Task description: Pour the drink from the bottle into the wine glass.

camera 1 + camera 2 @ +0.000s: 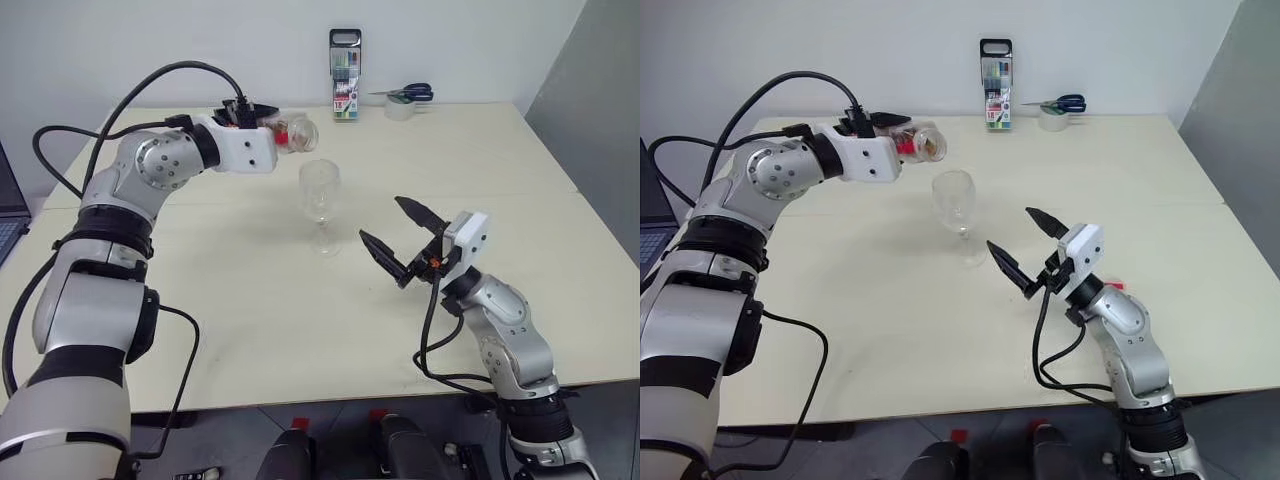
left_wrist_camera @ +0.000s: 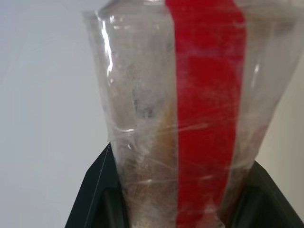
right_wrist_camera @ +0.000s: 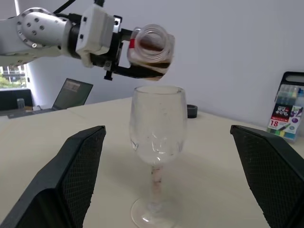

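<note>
1. Nearest the camera, the right end effector (image 1: pixel 402 240) hangs over the near right part of the desk (image 1: pixel 250 330), its two black fingers spread wide apart and holding nothing.
2. Between those fingers, seen from the right wrist, stands the wine glass (image 3: pixel 157 147), upright on its round foot; a cloudy film shows on the bowl, and no pool of drink can be made out in it.
3. From the head views the wine glass sits near the middle of the desk, just beyond the right end effector and apart from it.
4. The left end effector (image 1: pixel 902 143) is clamped on the bottle (image 1: pixel 923 144), which lies tipped on its side above the desk, its open mouth pointing toward the glass rim and just above it.
5. The drink (image 3: pixel 153 61), a dark amber liquid, lies pooled along the lower side of the bottle.
6. At the far edge of the desk stand a marker pack (image 1: pixel 345 62), upright, and beside it a roll of tape (image 1: pixel 401 107) with blue-handled scissors (image 1: pixel 412 92) on top.
7. A laptop (image 1: pixel 10 205) shows at the left edge.
</note>
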### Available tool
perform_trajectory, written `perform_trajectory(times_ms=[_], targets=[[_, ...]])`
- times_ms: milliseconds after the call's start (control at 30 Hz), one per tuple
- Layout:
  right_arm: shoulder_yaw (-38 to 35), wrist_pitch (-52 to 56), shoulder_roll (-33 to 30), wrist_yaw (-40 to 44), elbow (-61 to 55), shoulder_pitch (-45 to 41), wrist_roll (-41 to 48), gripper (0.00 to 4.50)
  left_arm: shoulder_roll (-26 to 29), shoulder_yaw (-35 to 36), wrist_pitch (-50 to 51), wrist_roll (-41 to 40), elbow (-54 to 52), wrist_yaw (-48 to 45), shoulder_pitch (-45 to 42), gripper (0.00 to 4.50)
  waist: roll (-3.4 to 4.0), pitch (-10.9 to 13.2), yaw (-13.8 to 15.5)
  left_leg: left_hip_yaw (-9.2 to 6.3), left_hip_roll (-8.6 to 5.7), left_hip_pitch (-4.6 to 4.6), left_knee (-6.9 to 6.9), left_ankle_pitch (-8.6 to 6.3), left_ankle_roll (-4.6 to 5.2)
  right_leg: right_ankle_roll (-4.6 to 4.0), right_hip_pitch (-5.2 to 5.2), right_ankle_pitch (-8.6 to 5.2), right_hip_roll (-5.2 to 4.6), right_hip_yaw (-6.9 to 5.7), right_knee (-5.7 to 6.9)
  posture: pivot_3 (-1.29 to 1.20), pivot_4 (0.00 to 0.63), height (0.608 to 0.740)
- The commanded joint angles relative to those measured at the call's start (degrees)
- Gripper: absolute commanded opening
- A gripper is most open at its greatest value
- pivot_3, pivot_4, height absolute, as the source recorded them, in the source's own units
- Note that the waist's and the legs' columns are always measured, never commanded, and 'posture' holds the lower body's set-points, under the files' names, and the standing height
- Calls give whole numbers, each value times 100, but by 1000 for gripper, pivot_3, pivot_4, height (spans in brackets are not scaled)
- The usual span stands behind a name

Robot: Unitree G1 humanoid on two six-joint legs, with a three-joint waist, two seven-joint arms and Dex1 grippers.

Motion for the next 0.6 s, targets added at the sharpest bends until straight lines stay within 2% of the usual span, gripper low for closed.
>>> perform_trajectory(times_ms=[33, 600], targets=[[-229, 157, 22, -136, -334, -94, 259, 4500, 154, 17, -162, 56, -54, 180, -300, 1786, 0, 0, 1, 0, 0, 0, 0, 0, 0, 0, 0, 0, 0, 0, 0, 0, 150, 740], [-252, 114, 66, -298, -512, -474, 182, 4500, 200, -211, -282, 447, 96, 392, -453, 1786, 0, 0, -11, 10, -3, 4, 10, 1, 2, 0, -9, 0, 0, 9, 40, 0, 150, 740]])
